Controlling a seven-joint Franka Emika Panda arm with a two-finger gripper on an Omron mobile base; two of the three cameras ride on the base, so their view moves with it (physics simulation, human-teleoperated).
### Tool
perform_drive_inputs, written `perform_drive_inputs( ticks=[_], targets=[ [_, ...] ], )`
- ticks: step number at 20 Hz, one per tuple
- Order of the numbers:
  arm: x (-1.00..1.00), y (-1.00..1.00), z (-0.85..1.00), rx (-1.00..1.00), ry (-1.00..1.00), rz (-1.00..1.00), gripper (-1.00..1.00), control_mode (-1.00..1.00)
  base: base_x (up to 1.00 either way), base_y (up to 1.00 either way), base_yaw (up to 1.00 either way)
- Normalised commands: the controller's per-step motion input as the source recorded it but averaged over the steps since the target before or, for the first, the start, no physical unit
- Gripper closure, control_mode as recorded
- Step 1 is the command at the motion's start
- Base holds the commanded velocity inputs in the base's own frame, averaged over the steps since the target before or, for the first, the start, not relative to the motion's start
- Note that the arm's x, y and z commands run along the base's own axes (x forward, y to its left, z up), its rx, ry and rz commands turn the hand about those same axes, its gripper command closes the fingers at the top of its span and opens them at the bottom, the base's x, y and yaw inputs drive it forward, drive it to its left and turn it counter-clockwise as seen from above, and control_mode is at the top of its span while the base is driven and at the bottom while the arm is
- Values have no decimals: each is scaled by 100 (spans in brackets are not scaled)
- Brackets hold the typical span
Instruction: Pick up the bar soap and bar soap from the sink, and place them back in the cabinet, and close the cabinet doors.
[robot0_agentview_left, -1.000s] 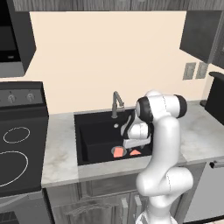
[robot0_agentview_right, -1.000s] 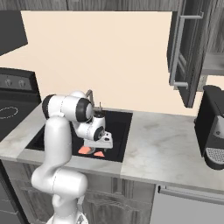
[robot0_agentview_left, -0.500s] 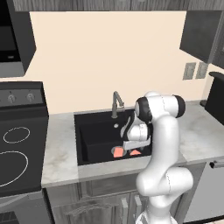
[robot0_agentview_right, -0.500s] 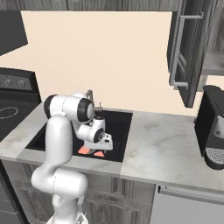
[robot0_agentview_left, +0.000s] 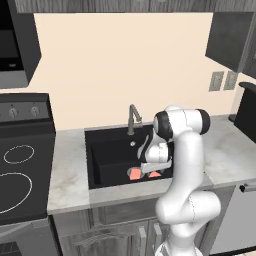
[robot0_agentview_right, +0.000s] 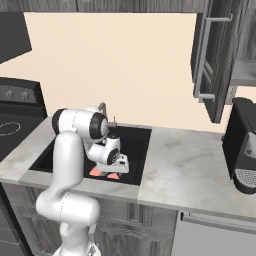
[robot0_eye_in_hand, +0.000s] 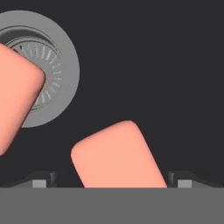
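Two salmon-orange bar soaps lie on the floor of the black sink. In the hand view one bar soap sits tilted between my two fingertips, and the other bar soap lies partly over the silver drain. My gripper is open, low inside the basin, with one finger on each side of the nearer soap and nothing gripped. The base views show the gripper just above the soaps. The cabinet door stands open at the upper right, showing its grey shelf.
A grey gooseneck faucet stands at the back of the sink. The black stovetop lies to the left. A dark coffee machine stands on the counter under the open cabinet. Bare marble counter lies right of the sink.
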Motion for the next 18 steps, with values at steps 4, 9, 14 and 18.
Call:
perform_drive_inputs(
  ticks=[4, 9, 14, 18],
  targets=[
    [0, 0, -8, 0, 0, 0, -100, -100, 0, 0, 0],
    [0, 0, -7, 0, 0, 0, -100, -100, 0, 0, 0],
    [0, 0, -7, 0, 0, 0, -100, -100, 0, 0, 0],
    [0, 0, -8, 0, 0, 0, -100, -100, 0, 0, 0]
  ],
)
